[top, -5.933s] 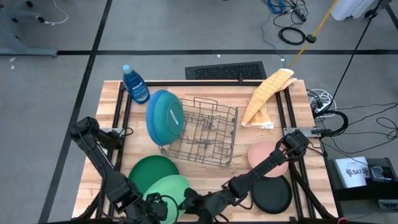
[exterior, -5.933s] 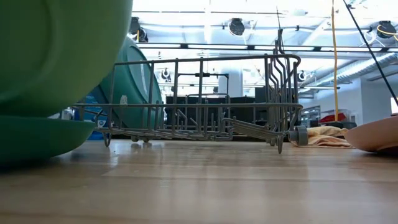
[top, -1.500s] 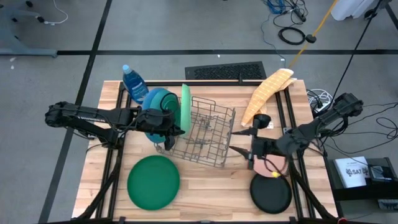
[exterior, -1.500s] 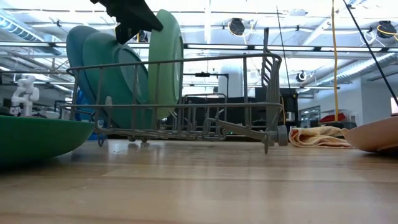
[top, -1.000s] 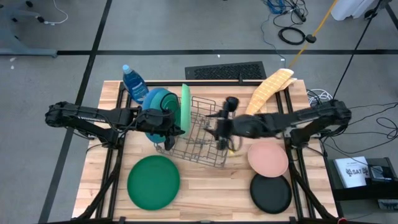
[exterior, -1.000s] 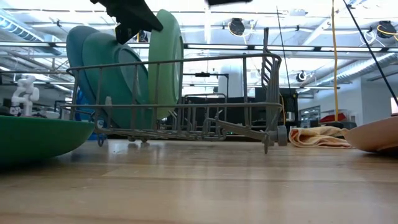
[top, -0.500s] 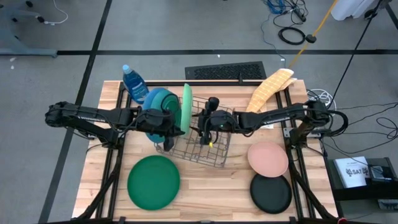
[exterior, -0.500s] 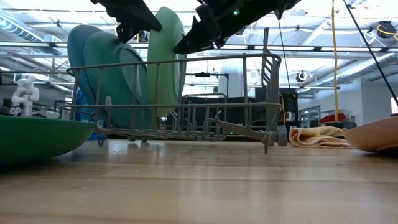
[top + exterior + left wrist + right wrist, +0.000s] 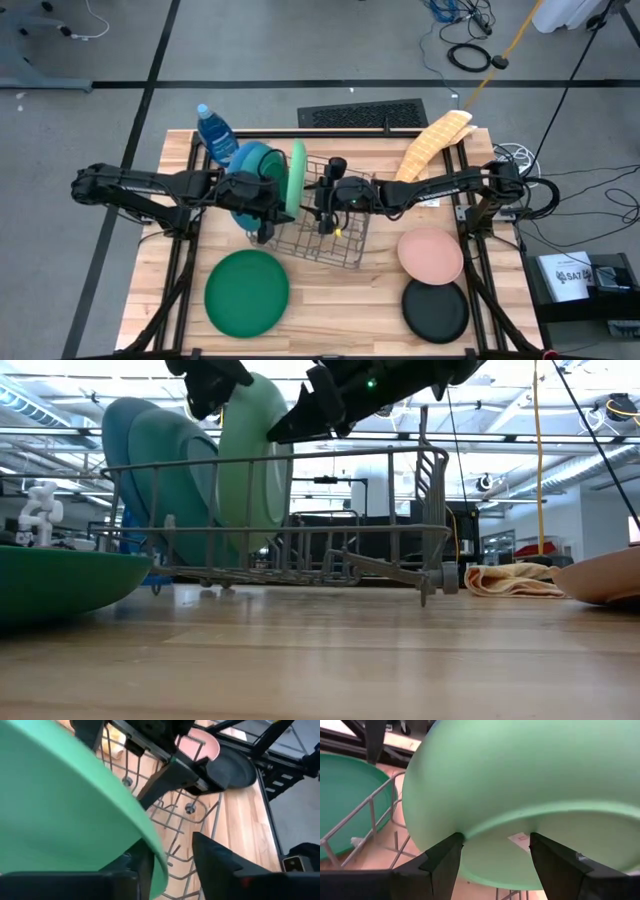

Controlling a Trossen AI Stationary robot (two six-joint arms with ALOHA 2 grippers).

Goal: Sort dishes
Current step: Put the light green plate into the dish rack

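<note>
change since earlier: the light green plate (image 9: 297,178) is leaning further left toward the teal plate (image 9: 268,172) than half a second ago, and the right end effector (image 9: 322,205) is sitting a little closer against it over the rack.
left end effector (image 9: 262,208): opening around the light green plate's rim, at the left end of the wire dish rack (image 9: 335,222); in the left wrist view the rim is passing between its dark fingers (image 9: 215,862).
right end effector: reaching in from the right across the top of the rack, fingers spread apart, with the light green plate's edge lying between them in the right wrist view (image 9: 520,795); whether the fingers are touching the plate, i cannot tell.
light green plate: standing on edge in the rack's left part, tilted, just beside the teal plate (image 9: 175,480).
teal and blue plates: standing on edge at the rack's left end, the blue plate (image 9: 242,160) leftmost, close together.
dark green plate (image 9: 247,291): lying flat on the desk (image 9: 330,300), near left, well apart from the rack.
pink plate (image 9: 431,255): lying flat on the right side of the desk, near the rack's right end.
black plate (image 9: 435,310): lying flat just nearer than the pink one, at the near right.
soap bottle (image 9: 216,133): standing at the far left of the desk, beside the blue plate.
yellow cloth (image 9: 430,152): draped at the far right of the desk.
</note>
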